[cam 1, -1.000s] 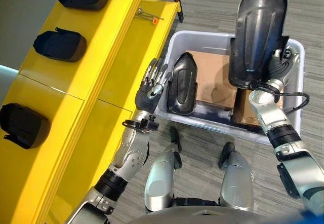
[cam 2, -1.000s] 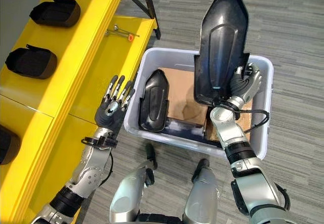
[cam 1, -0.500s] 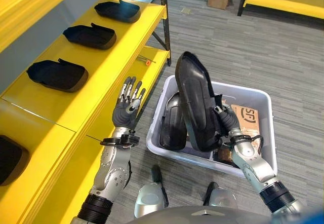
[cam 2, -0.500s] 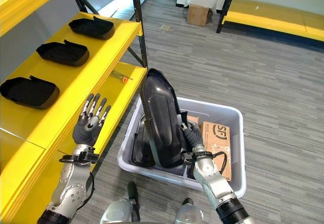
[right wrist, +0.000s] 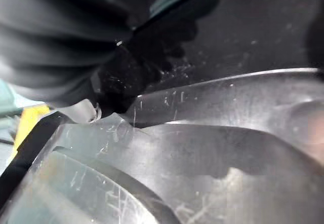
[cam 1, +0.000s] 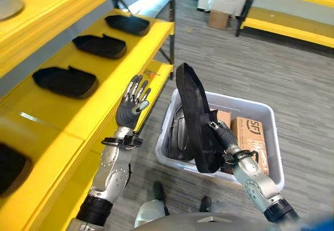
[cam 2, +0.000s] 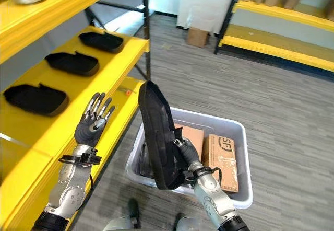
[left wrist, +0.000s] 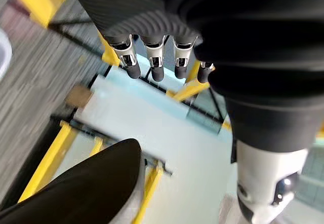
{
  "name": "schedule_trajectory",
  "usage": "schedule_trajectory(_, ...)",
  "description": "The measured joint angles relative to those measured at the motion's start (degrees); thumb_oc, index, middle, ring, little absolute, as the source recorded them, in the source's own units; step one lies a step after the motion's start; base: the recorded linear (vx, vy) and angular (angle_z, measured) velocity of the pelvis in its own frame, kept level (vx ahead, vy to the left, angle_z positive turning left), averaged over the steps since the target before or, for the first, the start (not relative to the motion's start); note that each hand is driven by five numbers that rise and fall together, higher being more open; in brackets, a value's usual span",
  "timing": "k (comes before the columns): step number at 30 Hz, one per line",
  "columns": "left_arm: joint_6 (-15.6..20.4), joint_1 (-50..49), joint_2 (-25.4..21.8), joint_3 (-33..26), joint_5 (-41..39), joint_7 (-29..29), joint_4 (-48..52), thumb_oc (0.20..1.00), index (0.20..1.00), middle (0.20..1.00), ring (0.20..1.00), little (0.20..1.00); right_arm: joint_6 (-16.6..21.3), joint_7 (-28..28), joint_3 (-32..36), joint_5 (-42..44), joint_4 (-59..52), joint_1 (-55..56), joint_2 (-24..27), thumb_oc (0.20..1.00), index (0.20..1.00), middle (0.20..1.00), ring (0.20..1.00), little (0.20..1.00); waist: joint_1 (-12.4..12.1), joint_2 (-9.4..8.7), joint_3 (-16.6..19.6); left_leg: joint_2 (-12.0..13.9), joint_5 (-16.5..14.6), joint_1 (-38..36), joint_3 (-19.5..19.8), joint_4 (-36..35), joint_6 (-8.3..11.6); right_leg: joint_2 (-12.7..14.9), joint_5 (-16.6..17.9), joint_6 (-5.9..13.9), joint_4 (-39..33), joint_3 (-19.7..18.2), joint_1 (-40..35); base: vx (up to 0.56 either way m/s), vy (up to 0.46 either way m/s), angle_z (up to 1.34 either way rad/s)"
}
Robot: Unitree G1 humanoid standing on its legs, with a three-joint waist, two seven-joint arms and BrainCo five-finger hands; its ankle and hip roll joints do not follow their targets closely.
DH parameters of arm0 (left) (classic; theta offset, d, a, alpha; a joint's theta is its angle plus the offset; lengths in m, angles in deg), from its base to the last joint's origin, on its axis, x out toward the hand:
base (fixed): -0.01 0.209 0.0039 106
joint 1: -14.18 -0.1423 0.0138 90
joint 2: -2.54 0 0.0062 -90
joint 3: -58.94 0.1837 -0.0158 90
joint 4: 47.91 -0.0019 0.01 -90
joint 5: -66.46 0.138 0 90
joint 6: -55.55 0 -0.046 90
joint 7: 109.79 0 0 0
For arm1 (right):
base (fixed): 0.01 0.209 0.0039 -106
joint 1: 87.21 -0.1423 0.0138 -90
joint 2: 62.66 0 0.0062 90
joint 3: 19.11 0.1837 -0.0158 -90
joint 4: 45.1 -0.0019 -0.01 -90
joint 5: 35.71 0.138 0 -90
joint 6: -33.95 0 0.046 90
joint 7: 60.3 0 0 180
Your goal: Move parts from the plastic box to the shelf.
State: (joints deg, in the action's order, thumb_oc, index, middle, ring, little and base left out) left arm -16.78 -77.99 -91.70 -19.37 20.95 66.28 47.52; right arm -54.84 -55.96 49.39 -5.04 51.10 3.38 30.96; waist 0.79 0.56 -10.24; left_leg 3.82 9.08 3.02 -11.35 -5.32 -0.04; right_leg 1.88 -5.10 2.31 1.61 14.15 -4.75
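Observation:
My right hand (cam 1: 223, 137) is shut on a long black shell-shaped part (cam 1: 192, 117), held upright above the grey plastic box (cam 1: 272, 152). The same part (right wrist: 202, 148) shows close up in the right wrist view. A second black part (cam 1: 179, 137) leans inside the box behind the held one. My left hand (cam 1: 130, 104) is raised with straight fingers (left wrist: 152, 67), open and holding nothing, between the box and the yellow shelf (cam 1: 73, 116). Four black parts (cam 2: 34, 98) lie in a row on that shelf.
Two brown cardboard boxes (cam 2: 221, 155) sit in the grey box. A small orange-tipped tool (cam 1: 153, 75) lies on the shelf's lower ledge. An upper yellow shelf (cam 2: 47, 3) carries metal bowls. A far yellow rack (cam 2: 282, 32) and a carton (cam 2: 196, 36) stand across the grey floor.
The camera has tilted up, showing more of the room. My right hand has lifted the black part a little higher and more edge-on. The left hand stays raised and open.

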Motion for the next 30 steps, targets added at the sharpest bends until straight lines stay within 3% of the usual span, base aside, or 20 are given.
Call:
schedule_trajectory(2,-0.73,-1.23,1.85,1.09,-0.01,-0.14,0.03,1.000,1.000,1.000,1.000,1.000,0.03,0.54,1.30,0.72,0.44,0.94,1.29,0.200,0.200,0.200,0.200,0.200,0.66,2.11,-0.04,-0.28,1.71,0.35,4.48,-0.01,-0.08,-2.76,-1.54,-2.08,0.13,-4.95,-1.41,-0.09,-0.074,1.10)
schedule_trajectory(4,-1.09,-2.63,1.84,1.75,-0.02,-0.52,0.21,1.000,1.000,1.000,1.000,1.000,0.07,0.42,1.19,0.67,0.41,0.88,1.75,0.200,0.200,0.200,0.200,0.200,-1.48,3.23,0.71,0.42,1.43,0.32,5.22,-0.01,0.55,-3.67,-1.58,-3.15,0.58,-4.38,-1.74,-0.14,-0.105,0.43)
schedule_trajectory(6,-1.61,-3.65,2.13,1.75,-0.09,-1.00,0.20,1.000,1.000,1.000,1.000,1.000,0.18,0.49,1.18,0.75,0.46,0.88,1.81,0.200,0.200,0.200,0.200,0.200,-1.74,4.42,1.55,1.15,1.13,1.78,7.14,-0.05,0.89,-4.25,-2.07,-4.08,1.58,-1.92,-0.67,-0.15,-0.096,0.42)
schedule_trajectory(12,-2.58,-3.99,2.08,1.72,-0.09,-0.95,0.20,1.000,1.000,1.000,1.000,1.000,0.20,0.32,0.46,0.74,0.52,0.94,1.76,0.200,0.200,0.200,0.200,0.200,-1.93,4.59,1.50,1.51,0.30,3.13,7.72,0.47,0.85,-4.71,-2.90,-4.89,3.05,-0.67,0.57,-0.07,-0.039,0.12)
schedule_trajectory(14,-3.11,-4.60,2.35,1.73,-0.18,-1.29,0.18,1.000,1.000,1.000,1.000,1.000,0.20,0.33,0.08,0.72,0.50,1.04,1.82,0.200,0.200,0.200,0.200,0.200,-1.64,5.48,1.02,1.57,1.76,3.91,7.99,1.54,1.22,-4.85,-3.51,-4.88,3.48,0.18,0.01,-0.08,-0.015,0.17)
schedule_trajectory(16,-4.21,-4.50,3.87,1.81,-1.10,-2.33,0.17,1.000,1.000,1.000,1.000,1.000,0.21,0.43,-0.31,0.71,0.50,1.86,1.80,0.200,0.200,0.200,0.200,0.200,-1.44,5.64,0.47,1.46,0.16,4.07,4.34,1.43,-0.16,-3.90,-3.64,-4.77,3.36,2.74,-0.60,-0.08,0.010,0.53)
schedule_trajectory(18,-6.05,-3.27,4.37,2.63,-2.27,-3.07,-0.18,1.000,1.000,1.000,1.000,1.000,0.20,0.74,-0.87,0.69,0.44,2.71,1.83,0.200,0.200,0.200,0.200,0.200,0.16,4.08,-0.33,1.55,-7.82,3.36,-7.61,1.15,-1.74,-0.85,-3.62,-4.74,2.69,7.64,-2.09,-0.12,0.029,1.28)
schedule_trajectory(19,-6.25,-2.59,4.25,3.62,-2.85,-3.70,-0.40,1.000,1.000,1.000,1.000,1.000,0.29,1.40,-1.05,0.69,0.31,2.72,1.98,0.200,0.200,0.200,0.200,0.200,1.38,3.51,-0.77,1.04,-11.67,2.15,-14.69,0.61,-3.57,1.20,-3.76,-4.51,2.77,10.99,-3.28,-0.09,0.031,1.81)
schedule_trajectory(20,-6.27,-2.20,4.30,4.66,-3.02,-4.49,-0.70,1.000,1.000,1.000,1.000,1.000,0.46,2.00,-1.04,0.70,0.31,2.74,2.63,0.200,0.200,0.200,0.200,0.200,2.46,3.59,-0.99,0.87,-13.00,1.36,-19.13,1.31,-5.74,2.46,-4.36,-4.12,3.62,12.90,-4.15,-0.03,0.033,1.77)
schedule_trajectory(21,-6.25,-2.41,4.34,5.62,-3.31,-5.04,-0.58,1.000,1.000,1.000,1.000,1.000,0.52,2.31,-0.98,0.70,0.24,2.55,3.51,0.200,0.200,0.200,0.200,0.200,2.82,4.37,-0.97,1.30,-12.19,1.22,-20.08,2.65,-5.32,2.96,-5.50,-3.40,5.45,13.28,-4.74,-0.02,0.038,1.33)
schedule_trajectory(23,-6.23,-3.69,4.00,5.68,-3.52,-5.67,0.17,1.000,1.000,1.000,1.000,1.000,0.58,2.19,-0.92,0.67,0.84,1.28,3.94,0.200,0.200,0.200,0.200,0.200,1.51,5.32,-1.22,1.91,-6.38,0.97,-16.87,4.06,-3.19,3.50,-9.43,-2.56,9.02,10.32,-4.33,-0.04,0.086,0.30)
schedule_trajectory(24,-6.25,-4.77,3.99,5.57,-3.54,-5.71,-0.08,1.000,1.000,1.000,1.000,1.000,0.93,2.20,-0.87,0.69,1.27,0.36,3.25,0.200,0.200,0.200,0.200,0.200,0.32,6.30,-1.19,1.89,-0.89,0.83,-16.21,4.40,-2.68,3.24,-11.09,-1.91,11.53,9.60,-4.35,-0.04,0.131,-0.06)
schedule_trajectory(25,-6.34,-4.65,4.03,5.72,-3.52,-5.79,-0.06,1.000,1.000,1.000,1.000,1.000,1.48,2.30,-1.05,0.73,1.31,0.23,2.72,0.200,0.200,0.200,0.200,0.200,0.57,6.11,-1.05,1.09,-2.41,0.91,-16.71,3.06,-2.22,3.74,-10.93,-2.05,11.52,10.09,-4.70,-0.02,0.122,0.21)
schedule_trajectory(26,-6.37,-3.47,3.76,5.67,-3.53,-6.00,-0.06,1.000,1.000,1.000,1.000,1.000,1.81,2.38,-1.40,0.73,1.26,-0.16,2.41,0.200,0.200,0.200,0.200,0.200,0.98,4.76,-1.37,0.32,-5.81,0.59,-18.65,2.69,-1.56,5.36,-10.28,-1.99,10.37,10.46,-4.72,-0.02,0.116,0.48)
schedule_trajectory(27,-6.52,-2.04,2.95,5.48,-3.57,-6.34,-0.07,1.000,1.000,1.000,1.000,1.000,1.80,2.36,-1.63,0.67,1.35,-0.63,1.67,0.200,0.200,0.200,0.200,0.200,1.29,2.05,-2.61,-0.14,-7.33,0.81,-21.32,5.80,-3.70,7.84,-9.95,-1.56,9.46,11.59,-5.26,-0.01,0.148,0.39)
schedule_trajectory(28,-6.96,-1.36,2.22,5.33,-3.73,-6.60,-0.08,1.000,1.000,1.000,1.000,1.000,1.80,2.41,-1.64,0.69,1.37,-0.58,1.27,0.200,0.200,0.200,0.200,0.200,1.28,0.93,-3.05,0.29,-7.78,0.52,-21.45,10.51,-6.35,9.36,-9.91,-1.28,9.85,11.69,-5.84,0.00,0.177,0.19)
schedule_trajectory(29,-7.37,-1.59,1.82,5.29,-4.39,-7.01,-0.08,1.000,1.000,1.000,1.000,1.000,1.80,2.39,-1.66,0.68,1.22,-0.15,1.40,0.200,0.200,0.200,0.200,0.200,1.54,0.59,-2.78,1.34,-5.53,-0.82,-20.72,14.25,-7.54,9.70,-10.20,-0.69,11.38,11.60,-6.31,0.00,0.243,0.26)
schedule_trajectory(30,-7.89,-0.92,2.40,5.44,-4.68,-7.03,-0.40,1.000,1.000,1.000,1.000,1.000,1.84,2.50,-1.04,0.69,1.78,-0.29,2.16,0.200,0.200,0.200,0.200,0.200,2.92,1.43,-2.82,0.70,-6.01,-2.61,-18.56,12.81,-7.08,10.40,-10.49,-0.59,16.09,11.72,-5.67,0.01,0.209,0.56)
